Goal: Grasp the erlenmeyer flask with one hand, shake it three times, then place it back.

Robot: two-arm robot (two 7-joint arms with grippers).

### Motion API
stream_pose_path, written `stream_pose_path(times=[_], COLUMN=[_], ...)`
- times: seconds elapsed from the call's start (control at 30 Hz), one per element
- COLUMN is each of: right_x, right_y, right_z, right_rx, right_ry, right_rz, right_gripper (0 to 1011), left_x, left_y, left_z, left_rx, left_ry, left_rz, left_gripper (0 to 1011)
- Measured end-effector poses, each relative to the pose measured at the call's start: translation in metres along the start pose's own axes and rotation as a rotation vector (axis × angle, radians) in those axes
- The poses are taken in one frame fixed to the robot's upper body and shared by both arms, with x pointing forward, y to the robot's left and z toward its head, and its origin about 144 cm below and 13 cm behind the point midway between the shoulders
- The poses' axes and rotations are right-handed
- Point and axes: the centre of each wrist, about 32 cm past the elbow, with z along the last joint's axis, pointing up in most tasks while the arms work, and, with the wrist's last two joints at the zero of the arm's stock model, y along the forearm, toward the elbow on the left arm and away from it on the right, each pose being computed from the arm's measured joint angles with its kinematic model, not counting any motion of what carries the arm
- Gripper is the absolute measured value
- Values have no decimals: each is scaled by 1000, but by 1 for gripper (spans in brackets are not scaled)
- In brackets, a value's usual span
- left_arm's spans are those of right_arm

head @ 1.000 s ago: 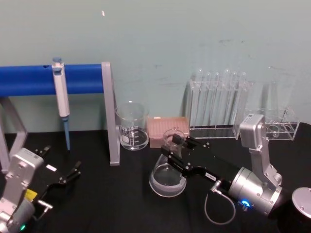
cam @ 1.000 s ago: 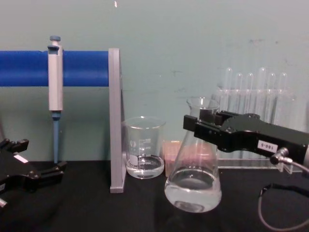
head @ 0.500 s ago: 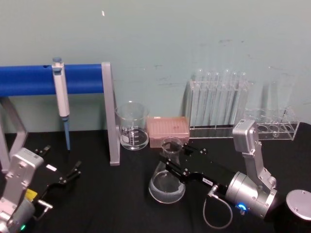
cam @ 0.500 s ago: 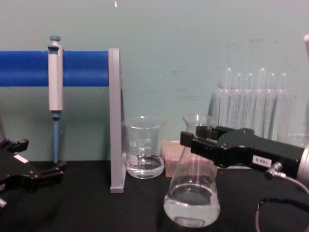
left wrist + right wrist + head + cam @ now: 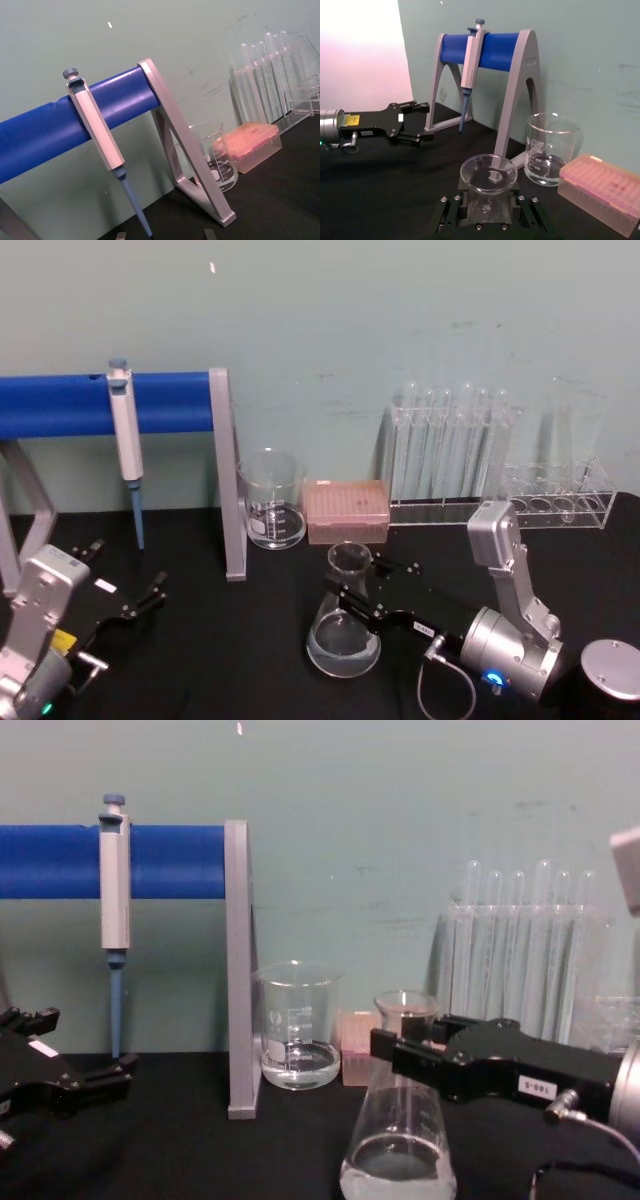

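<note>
The right gripper (image 5: 400,1038) is clamping the erlenmeyer flask (image 5: 398,1140) by its neck, in front of the beaker (image 5: 296,1025), keeping liquid level; the left gripper (image 5: 70,1085) is sitting parked, jaws apart, empty.

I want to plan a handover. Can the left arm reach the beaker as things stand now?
Probably not straight ahead: the grey stand leg stands between the left claw, resting open at the table's left, and the beaker. It would have to go around.
</note>
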Motion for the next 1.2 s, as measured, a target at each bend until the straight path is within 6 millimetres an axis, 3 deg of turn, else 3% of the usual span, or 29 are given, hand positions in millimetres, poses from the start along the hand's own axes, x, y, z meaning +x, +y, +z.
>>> stream_pose_path(times=[1.2], right_x=[3], right_y=[4], right_z=[-6], right_rx=[-45], right_ry=[5], right_rz=[21], right_gripper=[450], left_x=[0], left_y=[0], left_z=[0], left_rx=[0], left_ry=[0], left_rz=[0], left_gripper=[1001])
